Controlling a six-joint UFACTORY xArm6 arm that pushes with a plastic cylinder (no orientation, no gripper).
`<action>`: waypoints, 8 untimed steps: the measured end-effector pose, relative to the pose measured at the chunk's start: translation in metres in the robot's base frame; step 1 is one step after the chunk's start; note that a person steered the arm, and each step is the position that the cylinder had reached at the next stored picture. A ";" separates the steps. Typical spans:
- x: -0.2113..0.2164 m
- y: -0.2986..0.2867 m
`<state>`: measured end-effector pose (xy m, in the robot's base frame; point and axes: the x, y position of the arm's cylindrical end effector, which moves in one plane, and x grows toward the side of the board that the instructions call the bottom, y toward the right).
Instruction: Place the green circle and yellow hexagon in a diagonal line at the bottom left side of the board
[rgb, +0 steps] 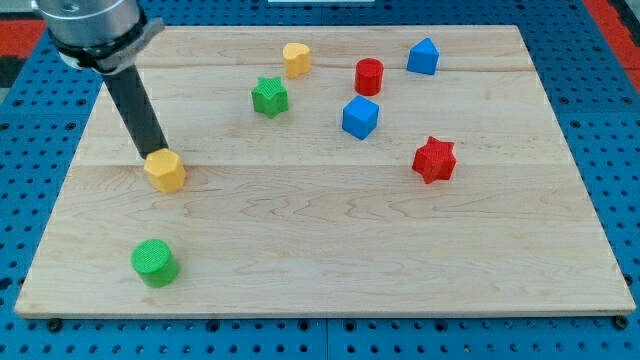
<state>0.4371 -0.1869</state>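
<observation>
The green circle (155, 262) lies near the board's bottom left corner. The yellow hexagon (165, 170) lies above it, at the view's left, a little to the right of the circle. My tip (152, 157) touches the hexagon's upper left edge. The dark rod rises from there up to the view's top left corner.
A green star (269, 96), a yellow heart (296, 59), a red cylinder (369, 76), a blue cube (360, 117), a blue triangular block (423, 57) and a red star (434, 159) lie across the upper half of the wooden board (330, 250). Blue pegboard surrounds the board.
</observation>
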 end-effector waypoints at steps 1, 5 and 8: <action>0.022 0.021; 0.159 0.021; 0.144 0.038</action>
<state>0.5810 -0.1487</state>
